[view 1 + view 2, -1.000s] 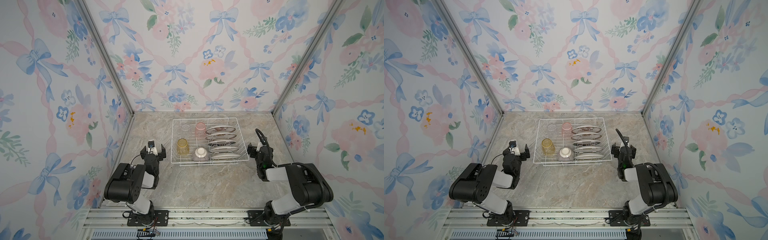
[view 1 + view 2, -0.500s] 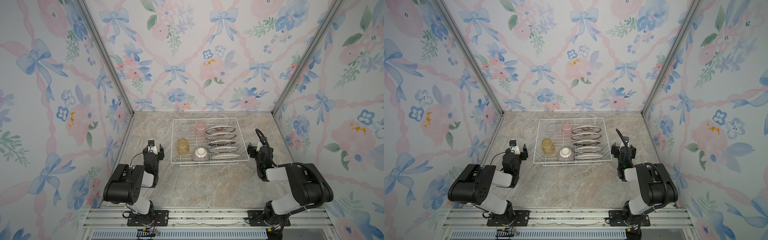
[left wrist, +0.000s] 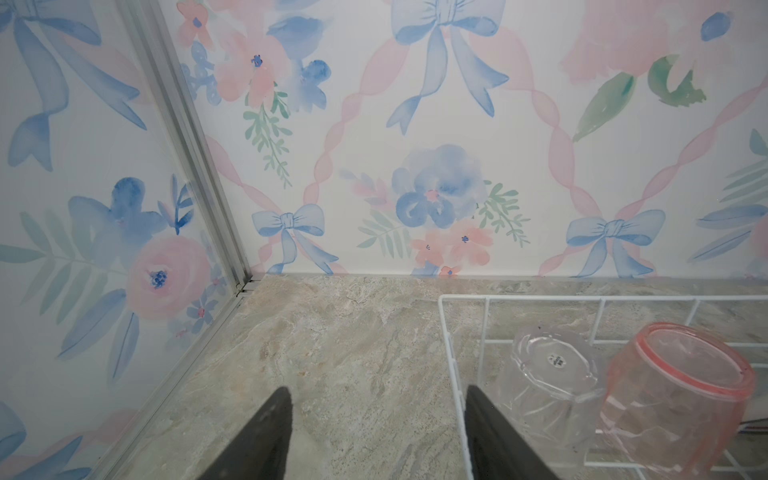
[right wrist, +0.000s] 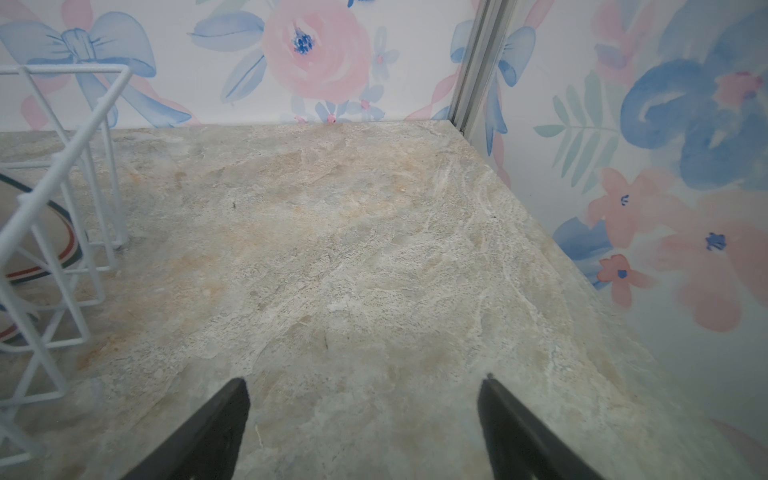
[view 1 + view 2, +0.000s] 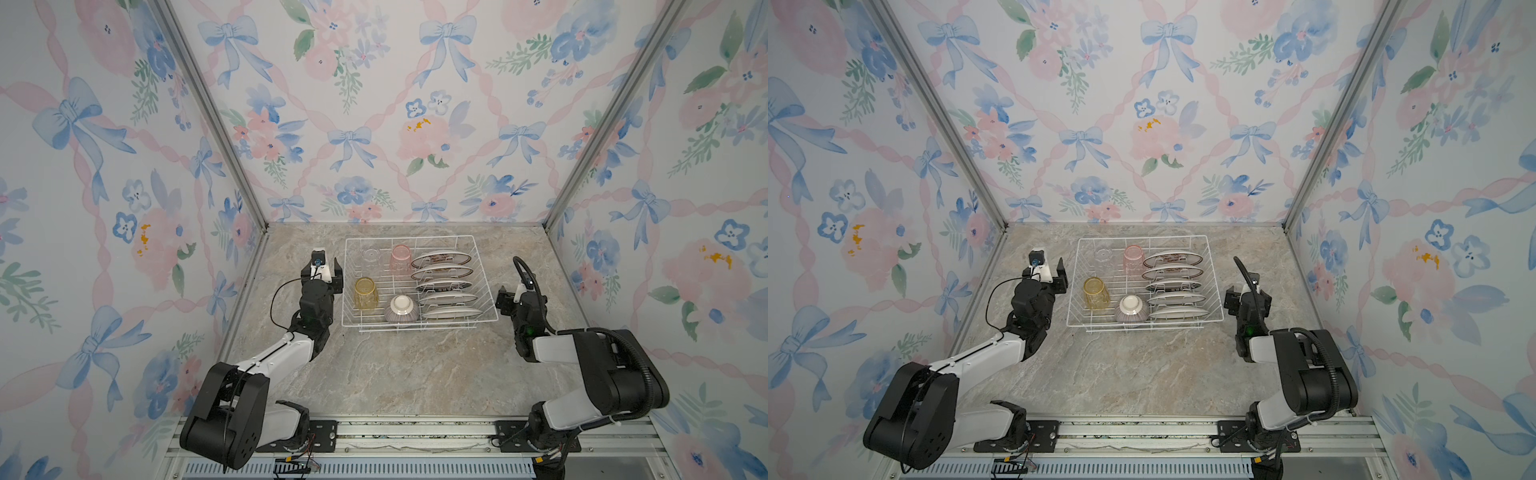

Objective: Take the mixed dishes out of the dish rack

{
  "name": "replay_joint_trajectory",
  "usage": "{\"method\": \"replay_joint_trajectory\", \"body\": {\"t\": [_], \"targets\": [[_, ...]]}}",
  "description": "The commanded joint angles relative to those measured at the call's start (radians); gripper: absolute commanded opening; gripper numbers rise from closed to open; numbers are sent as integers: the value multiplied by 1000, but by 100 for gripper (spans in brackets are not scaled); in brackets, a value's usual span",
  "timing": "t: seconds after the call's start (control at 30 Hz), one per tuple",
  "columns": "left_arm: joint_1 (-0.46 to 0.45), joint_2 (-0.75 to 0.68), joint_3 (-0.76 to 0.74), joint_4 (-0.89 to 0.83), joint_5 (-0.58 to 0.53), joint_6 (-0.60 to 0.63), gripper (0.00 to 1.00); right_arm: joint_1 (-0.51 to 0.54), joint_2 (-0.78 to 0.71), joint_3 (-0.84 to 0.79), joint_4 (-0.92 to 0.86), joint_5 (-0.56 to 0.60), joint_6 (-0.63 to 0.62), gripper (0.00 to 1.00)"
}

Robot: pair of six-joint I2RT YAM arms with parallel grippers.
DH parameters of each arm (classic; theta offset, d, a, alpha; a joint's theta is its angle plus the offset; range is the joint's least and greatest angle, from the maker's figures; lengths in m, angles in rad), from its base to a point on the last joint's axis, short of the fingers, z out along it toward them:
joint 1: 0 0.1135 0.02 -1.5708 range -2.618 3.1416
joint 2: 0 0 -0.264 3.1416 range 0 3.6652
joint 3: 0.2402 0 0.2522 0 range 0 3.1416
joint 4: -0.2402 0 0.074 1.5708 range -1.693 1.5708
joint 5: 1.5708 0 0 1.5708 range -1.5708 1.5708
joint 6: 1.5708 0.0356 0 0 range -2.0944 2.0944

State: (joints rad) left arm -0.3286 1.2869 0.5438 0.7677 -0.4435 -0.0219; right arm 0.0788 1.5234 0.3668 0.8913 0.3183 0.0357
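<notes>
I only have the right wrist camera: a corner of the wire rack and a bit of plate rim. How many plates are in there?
Observer: Five plates, standing in a row along the side of the rack nearest your right gripper.
Operator: Anything else in it?
Observer: Three cups on the other side, yellow, clear and pink, plus a small bowl upside down next to the yellow one.
Operator: Where's the left gripper?
Observer: The left gripper is close beside the rack wire on the cups' side, about level with the clear cup. It is open and holding nothing.
</notes>
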Motion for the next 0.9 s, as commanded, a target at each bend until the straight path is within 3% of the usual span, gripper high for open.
{"method": "replay_joint_trajectory", "body": {"t": [0.0, 0.23, 0.33, 0.43, 0.57, 0.7, 0.87], "targets": [[-43, 24, 64, -112, -42, -33, 66, 4, -84, 23, -61, -4, -7, 88], [-80, 87, 202, -262, -14, -127, 66, 45, -364, 194, -496, -101, -119, 84], [-89, 107, 262, -329, -18, -140, 66, 51, -417, 341, -733, -210, -147, 74], [-89, 117, 304, -415, -29, -144, 65, 70, -424, 476, -900, -322, -184, 62], [-84, 126, 346, -513, -16, -140, 65, 115, -414, 584, -974, -441, -250, 47], [-48, 129, 371, -585, 63, -179, 64, 172, -344, 711, -1076, -484, -309, 46], [3, 132, 371, -608, 167, -228, 63, 245, -233, 826, -1140, -460, -416, 54]]}}
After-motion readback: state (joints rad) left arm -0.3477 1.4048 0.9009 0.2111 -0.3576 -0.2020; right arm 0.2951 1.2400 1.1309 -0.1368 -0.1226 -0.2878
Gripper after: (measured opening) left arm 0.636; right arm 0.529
